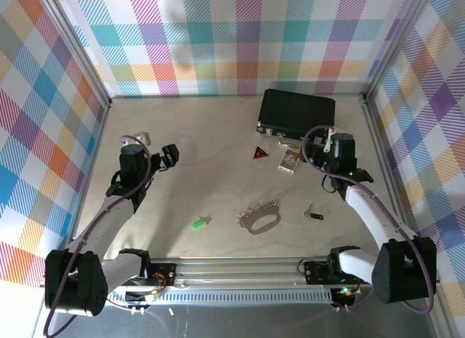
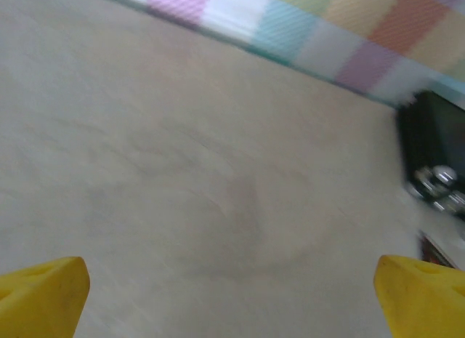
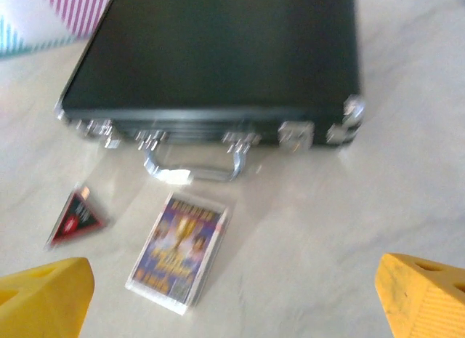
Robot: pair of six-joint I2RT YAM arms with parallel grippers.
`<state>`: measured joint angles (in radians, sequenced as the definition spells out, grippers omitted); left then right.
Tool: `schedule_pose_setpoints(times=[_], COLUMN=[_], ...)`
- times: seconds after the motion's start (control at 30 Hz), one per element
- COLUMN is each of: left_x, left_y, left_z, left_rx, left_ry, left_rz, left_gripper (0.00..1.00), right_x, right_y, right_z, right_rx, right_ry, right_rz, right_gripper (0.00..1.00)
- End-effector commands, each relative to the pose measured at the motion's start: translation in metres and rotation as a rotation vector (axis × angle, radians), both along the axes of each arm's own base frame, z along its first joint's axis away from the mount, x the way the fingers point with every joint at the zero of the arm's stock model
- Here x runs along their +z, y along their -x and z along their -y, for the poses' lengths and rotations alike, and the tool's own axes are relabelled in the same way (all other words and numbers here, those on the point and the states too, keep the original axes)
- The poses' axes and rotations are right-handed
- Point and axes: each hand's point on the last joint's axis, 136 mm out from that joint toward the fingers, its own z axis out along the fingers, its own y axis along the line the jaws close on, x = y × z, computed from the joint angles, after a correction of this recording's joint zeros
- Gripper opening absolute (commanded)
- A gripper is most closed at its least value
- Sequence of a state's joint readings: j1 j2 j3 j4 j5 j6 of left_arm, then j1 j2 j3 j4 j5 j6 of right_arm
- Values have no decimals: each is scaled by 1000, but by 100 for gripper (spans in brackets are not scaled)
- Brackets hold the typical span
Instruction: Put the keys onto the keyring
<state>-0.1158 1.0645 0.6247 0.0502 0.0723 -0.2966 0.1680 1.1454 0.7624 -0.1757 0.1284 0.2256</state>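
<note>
From above, your keyring (image 1: 261,219) lies near the front edge, with the green key (image 1: 200,222) to its left and the black key (image 1: 314,215) to its right. All three lie apart, probably so each arm has a key on its own side. The left gripper (image 1: 169,155) and right gripper (image 1: 328,142) hover well behind them, empty.

On the left wrist, the yellow fingertips (image 2: 43,294) stand fully apart over bare table (image 2: 218,171), gripping nothing.

On the right wrist, the fingertips (image 3: 425,298) are equally wide. They face the black case (image 3: 218,54), card (image 3: 178,251) and red triangle (image 3: 76,218), so you likely need to bring that arm back towards the keys.
</note>
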Motion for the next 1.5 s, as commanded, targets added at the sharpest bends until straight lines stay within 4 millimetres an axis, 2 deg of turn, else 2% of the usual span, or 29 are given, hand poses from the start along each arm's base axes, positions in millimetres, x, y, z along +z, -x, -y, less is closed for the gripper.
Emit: schedule_pose_setpoints(times=[0.0,0.1,0.2,0.3,0.47,0.6,0.7,0.8,1.1,1.27,1.47], left_x=[-20,-6,11,12,11,19,23,23,32,34,36], left_y=[42,64,83,94,103,107,109,111,116,119,119], left_z=[46,73,93,100,111,115,117,118,119,121,121], left_rx=[-186,-311,-408,-445,-506,-536,-542,-548,-570,-585,-592], left_ry=[126,137,158,198,247,282,300,315,335,342,345], left_rz=[-200,-194,-152,-150,-142,-95,-74,-68,-22,-9,9], left_gripper=[100,100,100,100,100,100,100,100,100,100,100], right_x=[-10,-9,-11,-14,-22,-41,-62,-77,-104,-113,-123], right_y=[44,77,114,148,194,218,224,223,210,206,204], right_z=[-43,-81,-110,-131,-160,-184,-198,-206,-225,-228,-233], right_rx=[169,325,438,514,601,658,671,658,631,615,612], right_ry=[-59,-81,-116,-141,-195,-183,-165,-166,-182,-161,-143], right_rz=[-190,-269,-372,-455,-565,-636,-687,-709,-727,-735,-756], right_gripper=[99,99,99,99,99,90,84,76,59,47,42])
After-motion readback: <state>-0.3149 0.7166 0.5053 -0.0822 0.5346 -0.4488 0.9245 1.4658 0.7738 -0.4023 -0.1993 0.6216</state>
